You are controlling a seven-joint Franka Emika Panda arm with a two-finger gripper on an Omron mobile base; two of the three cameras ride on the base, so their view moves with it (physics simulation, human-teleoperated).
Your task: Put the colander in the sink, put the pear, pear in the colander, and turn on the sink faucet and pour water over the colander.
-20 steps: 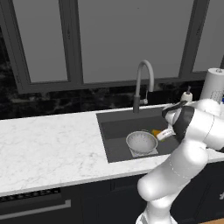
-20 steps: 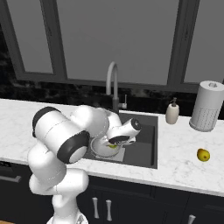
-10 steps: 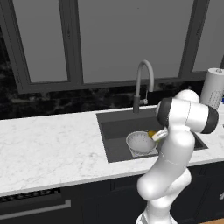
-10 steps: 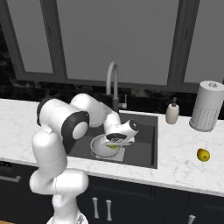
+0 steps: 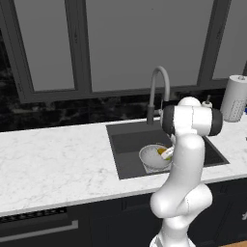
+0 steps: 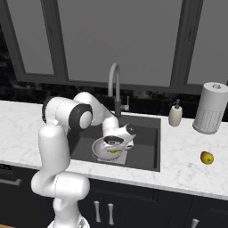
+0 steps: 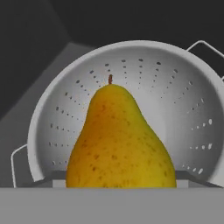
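Yellow-orange speckled pear (image 7: 120,140), stem pointing away from the camera, sits close in front of the hand camera and over the bowl of the round silvery-white perforated metal colander (image 7: 175,113). The colander rests on the floor of the dark grey rectangular sink (image 5: 126,144), below the tall grey gooseneck faucet (image 5: 158,91). The gripper (image 6: 116,148) is lowered into the colander; whether its fingers are clamping the pear cannot be told. A 2nd small yellow pear (image 6: 205,157) lies on the white marble counter (image 6: 187,167), well right of the sink.
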